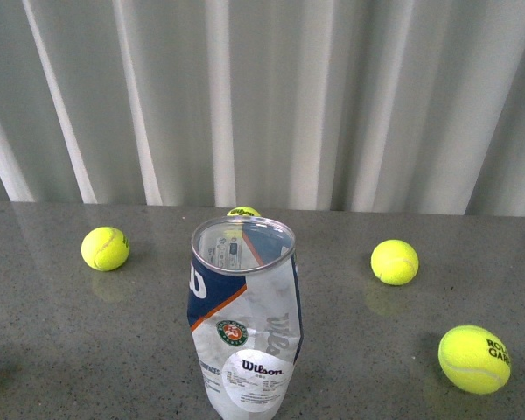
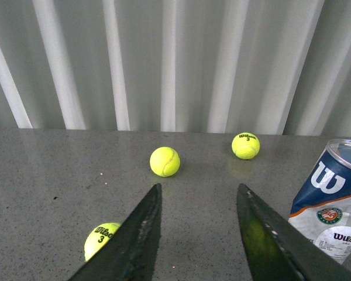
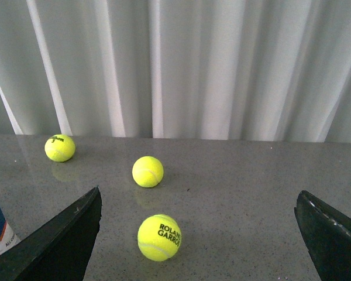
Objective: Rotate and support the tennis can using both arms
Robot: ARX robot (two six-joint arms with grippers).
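Clear tennis can (image 1: 243,319) upright on surface (image 1: 61,332), untouched (approach step); left pincer (image 2: 199,196) and right pincer (image 3: 199,205) both spread. Next: closing in from both sides.

The tennis can (image 1: 243,324) in the lower middle of my front view is clear, shiny plastic with a bright metal rim and a glossy printed label. The table (image 1: 61,341) under it looks like speckled grey stone, polished enough to throw faint reflections. The tennis balls (image 1: 394,262) on it are fuzzy, matt felt. Across the top of the frame hangs a pale cloth curtain (image 1: 262,96) in soft folds. My left pincer's fingers (image 2: 137,234) look dark, smooth and slightly glossy.
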